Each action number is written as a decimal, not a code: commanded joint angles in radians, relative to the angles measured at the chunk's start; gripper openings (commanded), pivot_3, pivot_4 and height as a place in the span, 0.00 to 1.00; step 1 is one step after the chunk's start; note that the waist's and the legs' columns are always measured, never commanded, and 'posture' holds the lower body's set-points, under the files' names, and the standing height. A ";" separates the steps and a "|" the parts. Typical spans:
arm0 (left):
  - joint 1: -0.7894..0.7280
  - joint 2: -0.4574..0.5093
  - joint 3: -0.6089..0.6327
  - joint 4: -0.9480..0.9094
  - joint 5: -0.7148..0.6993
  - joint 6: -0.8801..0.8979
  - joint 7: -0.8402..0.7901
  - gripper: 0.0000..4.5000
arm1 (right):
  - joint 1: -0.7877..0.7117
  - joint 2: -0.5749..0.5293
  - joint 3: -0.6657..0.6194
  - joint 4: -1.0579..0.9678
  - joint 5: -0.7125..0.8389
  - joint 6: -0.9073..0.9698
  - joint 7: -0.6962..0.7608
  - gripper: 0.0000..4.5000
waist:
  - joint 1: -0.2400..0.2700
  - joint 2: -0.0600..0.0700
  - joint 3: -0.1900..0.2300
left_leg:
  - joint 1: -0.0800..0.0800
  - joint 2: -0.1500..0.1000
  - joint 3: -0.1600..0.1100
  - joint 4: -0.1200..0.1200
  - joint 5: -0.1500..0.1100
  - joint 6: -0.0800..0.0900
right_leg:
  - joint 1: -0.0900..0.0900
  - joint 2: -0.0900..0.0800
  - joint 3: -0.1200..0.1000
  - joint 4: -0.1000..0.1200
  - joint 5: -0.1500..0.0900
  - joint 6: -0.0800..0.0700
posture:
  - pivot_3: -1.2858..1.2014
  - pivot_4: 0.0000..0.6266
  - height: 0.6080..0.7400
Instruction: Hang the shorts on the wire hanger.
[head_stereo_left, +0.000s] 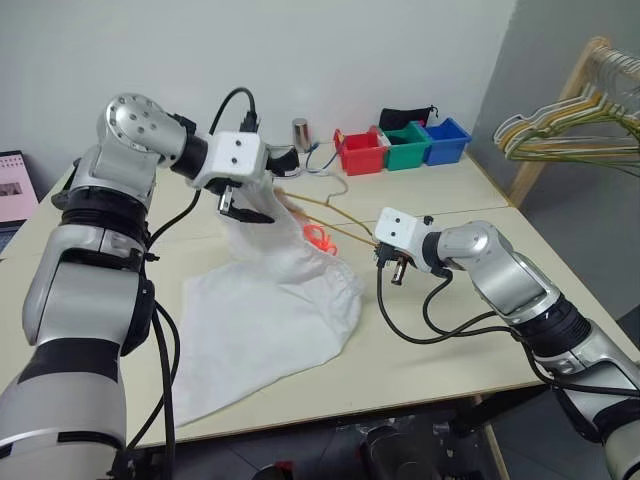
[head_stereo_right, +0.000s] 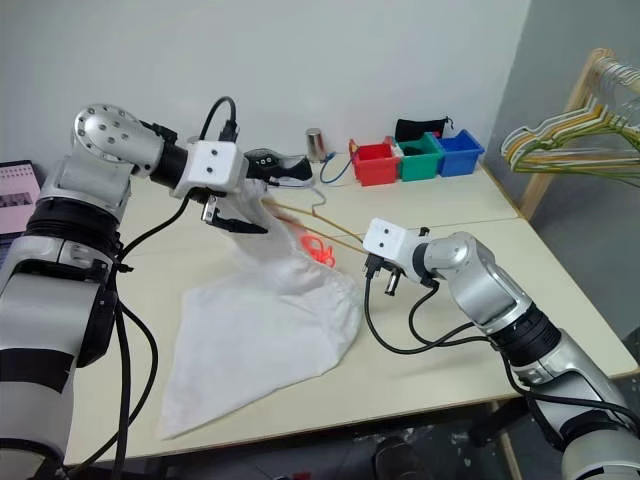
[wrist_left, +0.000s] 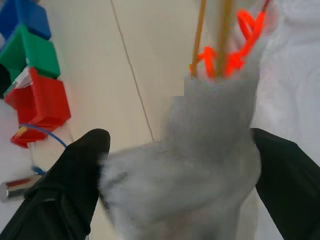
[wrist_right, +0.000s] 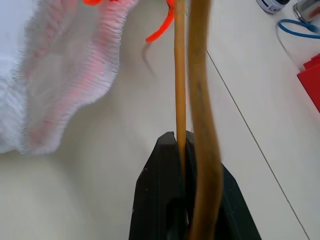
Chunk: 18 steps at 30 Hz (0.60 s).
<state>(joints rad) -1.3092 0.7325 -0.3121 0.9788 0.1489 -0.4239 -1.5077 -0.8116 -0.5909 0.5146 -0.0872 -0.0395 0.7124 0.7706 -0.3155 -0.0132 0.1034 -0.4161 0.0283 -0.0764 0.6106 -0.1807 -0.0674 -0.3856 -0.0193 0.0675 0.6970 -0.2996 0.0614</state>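
Right gripper (wrist_right: 181, 145) clamped tight on the wire hanger (head_stereo_left: 340, 232), one golden-tan wire pinched between the black fingers and a second wire running just beside them. Left gripper (wrist_left: 175, 165) spread wide, fingers (wrist_left: 75, 185) on either side of a raised bunch of the shorts (head_stereo_left: 265, 320); cloth sits between them, firm grip cannot be told. Hanger held above the table, long axis slanting from the right gripper back and leftward toward the left gripper, its far end lost in the lifted cloth. Shorts mostly spread flat on the table (head_stereo_left: 440, 330), one part pulled up to the left gripper; gathered waistband faces the hanger, orange-red drawstring (head_stereo_left: 318, 238) lying against the wires. Table is pale cream with a seam across it. At its far edge: red bin (head_stereo_left: 361, 152), green bin (head_stereo_left: 406, 146), blue bin (head_stereo_left: 446, 141), a small metal cylinder (head_stereo_left: 300, 134), a blue cable (head_stereo_left: 322, 165). Off to the right, a wooden rack (head_stereo_left: 560, 110) carrying a bunch of coloured hangers (head_stereo_left: 570, 135). White wall behind.
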 joint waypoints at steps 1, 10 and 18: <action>-0.003 0.009 -0.001 0.025 0.042 -0.042 0.052 1.00 | -0.036 0.015 -0.040 -0.076 -0.011 -0.003 0.011 0.00 | -0.009 0.000 0.000 | 0.000 0.000 0.000 0.000 0.001 0.001 | -0.001 0.000 0.000 0.001 0.000 0.000 | 0.41 0.00 1.00; 0.013 -0.035 0.003 0.080 0.099 -0.063 0.181 0.89 | -0.053 0.042 -0.023 -0.158 -0.040 0.015 0.031 0.00 | -0.022 0.000 0.000 | 0.000 0.000 -0.001 0.000 0.002 0.002 | -0.001 0.000 0.000 0.003 0.000 0.000 | 0.41 0.00 1.00; 0.009 -0.041 0.026 0.085 0.083 -0.046 0.167 0.47 | -0.033 0.035 -0.038 -0.135 -0.060 0.014 0.045 0.00 | -0.023 0.000 0.000 | 0.000 -0.001 -0.001 0.000 0.002 0.002 | -0.001 0.000 0.000 0.003 0.000 0.000 | 0.41 0.00 1.00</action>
<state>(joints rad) -1.2832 0.7016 -0.3088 1.0721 0.2513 -0.4657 -1.3426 -0.8142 -0.5696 0.5142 -0.1711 -0.1029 0.7563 0.8067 -0.3383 -0.0136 0.1032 -0.4161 0.0277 -0.0772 0.6111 -0.1788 -0.0652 -0.3862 -0.0195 0.0672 0.6998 -0.2993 0.0617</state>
